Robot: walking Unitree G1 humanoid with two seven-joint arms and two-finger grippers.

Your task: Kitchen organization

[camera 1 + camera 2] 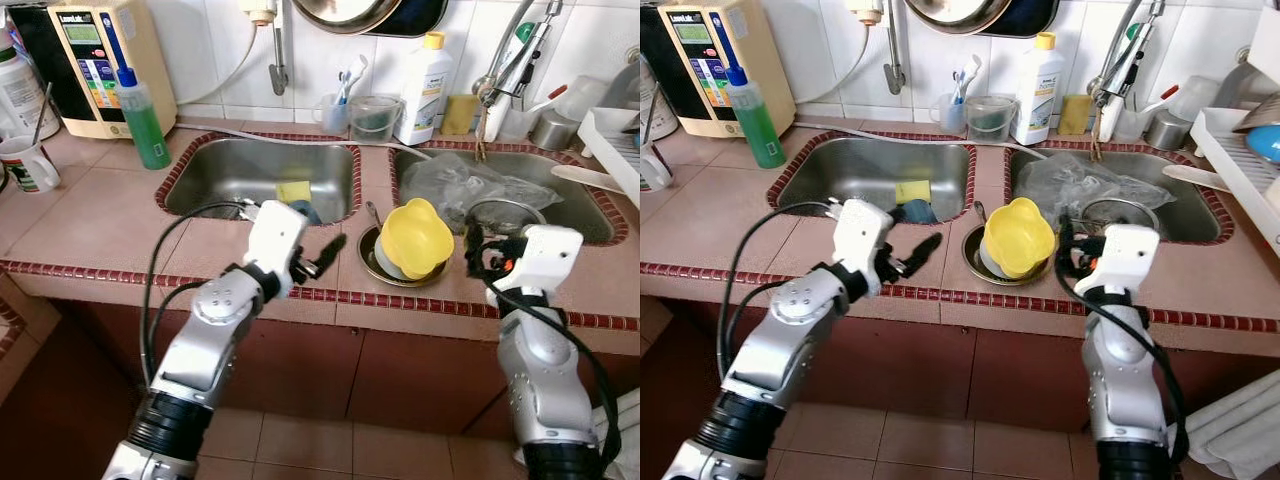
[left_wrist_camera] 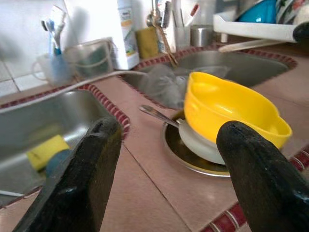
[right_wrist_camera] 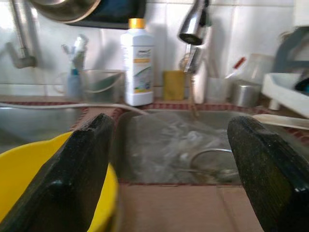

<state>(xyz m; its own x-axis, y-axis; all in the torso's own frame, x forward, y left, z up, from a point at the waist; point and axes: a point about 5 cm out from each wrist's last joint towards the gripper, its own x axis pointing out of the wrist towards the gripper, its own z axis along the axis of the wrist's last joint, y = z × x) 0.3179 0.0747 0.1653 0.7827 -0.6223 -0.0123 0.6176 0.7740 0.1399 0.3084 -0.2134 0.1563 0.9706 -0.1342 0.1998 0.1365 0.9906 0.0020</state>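
Currently both hands are raised over the front edge of the tiled bench (image 1: pixel 100 215), either side of a stack of dishes. Left hand (image 1: pixel 318 258) has its fingers spread wide and holds nothing; right hand (image 1: pixel 470 250) is likewise spread and empty, just right of the stack.

Stack: yellow bowl (image 1: pixel 415 237) tilted on a pale bowl (image 2: pixel 203 145), both sitting in a metal plate (image 1: pixel 380 268) on the strip of bench between the two sinks. A spoon (image 2: pixel 157 115) lies with its handle pointing away from the plate.

Judgement: the step in hand looks like taking the yellow bowl. Best approach is probably the left hand, one finger inside the rim and one outside, closing on the near wall. Lift straight up, since the bowl sits loose and tilted and could drag the pale bowl.

Edges and room: left sink (image 1: pixel 235 170) holds a yellow sponge (image 1: pixel 293 191); right sink (image 1: pixel 560 185) holds crumpled clear plastic (image 1: pixel 455 180) and a strainer (image 1: pixel 500 213). Raised red trim borders both basins and the front lip. Open bench lies to the far left, near the green bottle (image 1: pixel 143 120) and mug (image 1: pixel 28 163). Dish rack (image 1: pixel 610 140) stands at far right.
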